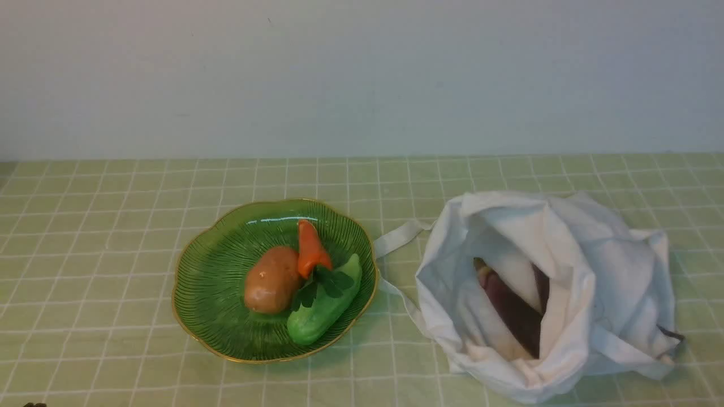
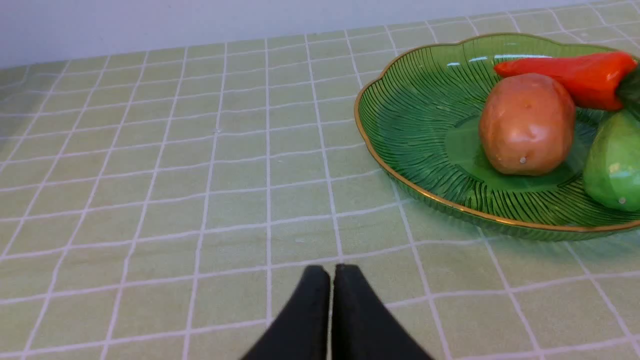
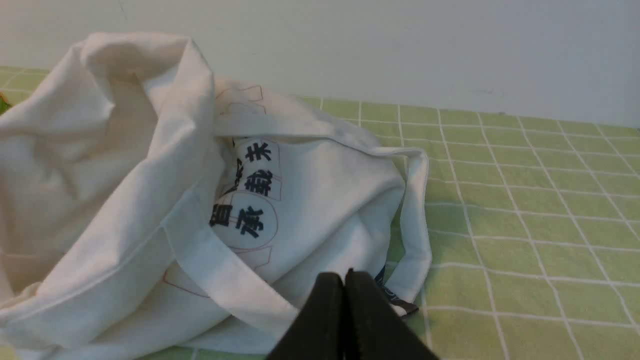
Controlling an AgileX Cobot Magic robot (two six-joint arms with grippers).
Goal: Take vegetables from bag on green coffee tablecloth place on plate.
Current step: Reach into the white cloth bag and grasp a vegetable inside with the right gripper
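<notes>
A dark purple eggplant [image 1: 512,308] lies inside the open white cloth bag [image 1: 599,271] on the right of the green checked tablecloth [image 1: 102,237]. The bag [image 3: 150,200] shows dark printed characters in the right wrist view. The ribbed green plate [image 1: 215,282] with a gold rim sits at centre left. My left gripper [image 2: 332,272] is shut and empty, low over bare cloth short of the plate [image 2: 415,125]. My right gripper [image 3: 344,277] is shut and empty, up above the table, short of the bag. Neither arm shows in the front view.
On the plate lie a brown potato [image 1: 271,280], an orange-red pepper [image 1: 312,249] and a green cucumber [image 1: 325,302] with a leafy sprig. A pale wall runs along the table's far edge. One bag strap [image 1: 396,237] trails toward the plate.
</notes>
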